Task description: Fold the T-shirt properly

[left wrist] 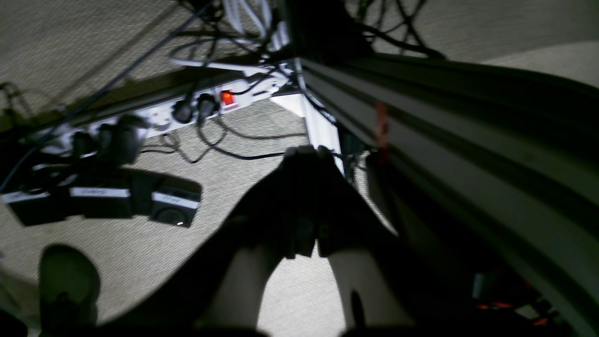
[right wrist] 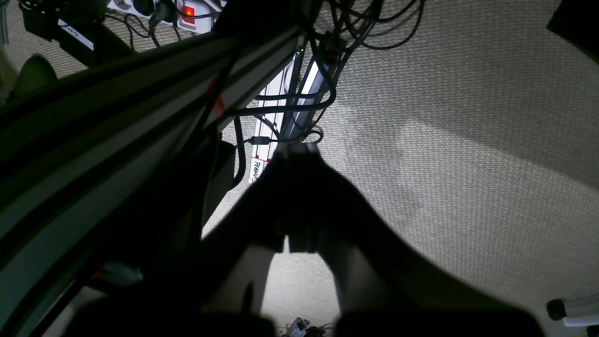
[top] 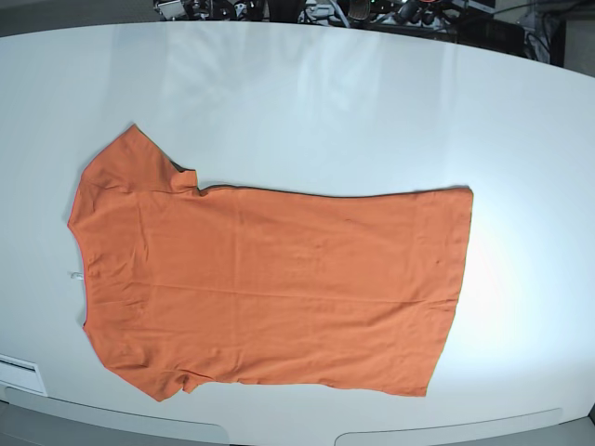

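The plain orange short-sleeved T-shirt [top: 270, 288] of thin fabric lies spread flat on the white table [top: 325, 102], seen from the base view. Its neckline and both sleeves point to the left, its straight hem to the right, and it sits towards the near half of the tabletop. A small white tag shows at the collar on the left edge. One sleeve reaches up to the far left, the other down to the near left.

Neither arm appears in the base view, so the shirt lies apart from both grippers, with nothing touching it.

The left gripper [left wrist: 306, 150] hangs below the table level, its dark fingers pressed together and holding nothing, over beige woven carpet [left wrist: 117, 262]. Beside it runs a grey aluminium frame rail [left wrist: 468, 154], and farther off lies a white power strip [left wrist: 187, 110] with a lit red switch.

The right gripper [right wrist: 297, 149] is likewise pressed together and empty, above the same carpet, next to dark cables [right wrist: 327, 89].
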You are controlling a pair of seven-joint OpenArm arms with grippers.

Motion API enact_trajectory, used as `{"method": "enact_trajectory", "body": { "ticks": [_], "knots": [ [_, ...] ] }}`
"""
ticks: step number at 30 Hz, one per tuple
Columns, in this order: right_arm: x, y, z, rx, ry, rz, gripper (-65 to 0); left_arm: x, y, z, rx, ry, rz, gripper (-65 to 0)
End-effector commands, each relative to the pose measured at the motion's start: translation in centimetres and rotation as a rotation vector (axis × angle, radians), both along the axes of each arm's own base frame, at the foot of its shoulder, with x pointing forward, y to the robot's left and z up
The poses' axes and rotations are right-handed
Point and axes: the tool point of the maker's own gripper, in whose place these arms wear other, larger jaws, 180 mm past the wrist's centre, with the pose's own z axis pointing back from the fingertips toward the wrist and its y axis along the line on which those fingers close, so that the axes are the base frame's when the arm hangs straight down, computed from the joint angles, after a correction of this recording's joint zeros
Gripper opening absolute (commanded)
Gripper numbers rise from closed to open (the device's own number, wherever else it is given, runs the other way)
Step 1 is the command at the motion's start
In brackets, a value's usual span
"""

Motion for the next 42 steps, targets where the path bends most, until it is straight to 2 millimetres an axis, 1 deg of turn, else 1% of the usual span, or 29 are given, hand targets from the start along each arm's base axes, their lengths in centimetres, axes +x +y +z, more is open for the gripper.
{"method": "enact_trajectory", "body": {
  "ticks": [1, 7, 12, 14, 16, 18, 19, 21, 24, 25, 27, 29, 31, 34, 36, 38, 40, 42],
  "knots": [
    [1.1, -0.2, 0.1, 0.003, -0.021, 0.005, -65.0, 0.2, -0.4, 0.1, -0.014, -0.011, 0.000, -65.0],
    [1.1, -0.2, 0.1, 0.002, -0.021, 0.005, -65.0, 0.2, -0.4, 0.1, -0.013, -0.010, -0.001, -65.0],
    [1.1, -0.2, 0.1, 0.002, -0.020, 0.005, -65.0, -0.4, -0.3, 0.0, -0.007, 0.020, -0.009, -65.0],
    [0.8, -0.2, 0.1, 0.002, -0.011, 0.007, -65.0, -1.0, -0.2, -0.1, 0.002, 0.045, -0.039, -65.0],
    [-0.4, -0.2, 0.2, 0.013, 0.042, 0.026, -65.0, -2.1, 0.1, -0.2, 0.024, 0.087, -0.123, -65.0],
    [-2.5, 0.0, 0.4, 0.036, 0.109, 0.049, -65.0, -3.5, 0.1, -0.2, 0.034, 0.121, -0.181, -65.0],
    [-3.8, 0.2, 0.5, 0.051, 0.140, 0.060, -65.0, -4.1, 0.0, -0.1, 0.033, 0.131, -0.194, -65.0],
    [-6.5, -0.3, 0.8, 0.069, 0.184, 0.078, -65.0, -5.6, 1.2, 0.2, 0.045, 0.153, -0.214, -65.0],
    [-10.4, -1.5, 1.6, 0.080, 0.226, 0.092, -65.0, -8.1, 2.2, 1.1, 0.008, 0.187, -0.246, -65.0],
    [-11.6, -2.0, 1.9, 0.080, 0.235, 0.099, -65.0, -9.0, 2.7, 1.6, -0.004, 0.205, -0.264, -65.0],
    [-13.8, -3.2, 2.7, 0.066, 0.255, 0.117, -65.0, -11.0, 4.5, 2.5, 0.001, 0.251, -0.303, -65.0],
    [-16.0, -4.4, 3.9, 0.047, 0.293, 0.124, -65.0, -12.6, 5.0, 3.7, -0.007, 0.285, -0.335, -65.0],
    [-17.8, -5.4, 5.4, 0.037, 0.337, 0.106, -65.0, -13.9, 5.6, 5.1, -0.008, 0.305, -0.372, -65.0],
    [-19.9, -6.2, 8.4, 0.040, 0.383, 0.092, -65.0, -15.2, 6.1, 7.8, -0.030, 0.299, -0.416, -65.0],
    [-20.5, -6.5, 10.6, 0.042, 0.360, 0.107, -65.0, -15.4, 6.3, 10.1, -0.061, 0.272, -0.440, -65.0],
    [-20.6, -6.6, 12.9, 0.040, 0.311, 0.134, -65.0, -15.5, 6.5, 12.7, -0.084, 0.236, -0.491, -65.0],
    [-19.8, -6.8, 15.3, 0.020, 0.249, 0.166, -65.0, -15.0, 7.0, 15.3, -0.074, 0.194, -0.552, -65.0],
    [-18.7, -7.2, 17.8, -0.022, 0.188, 0.214, -65.0, -13.6, 7.5, 17.8, -0.038, 0.131, -0.626, -65.0]
  ]
}}
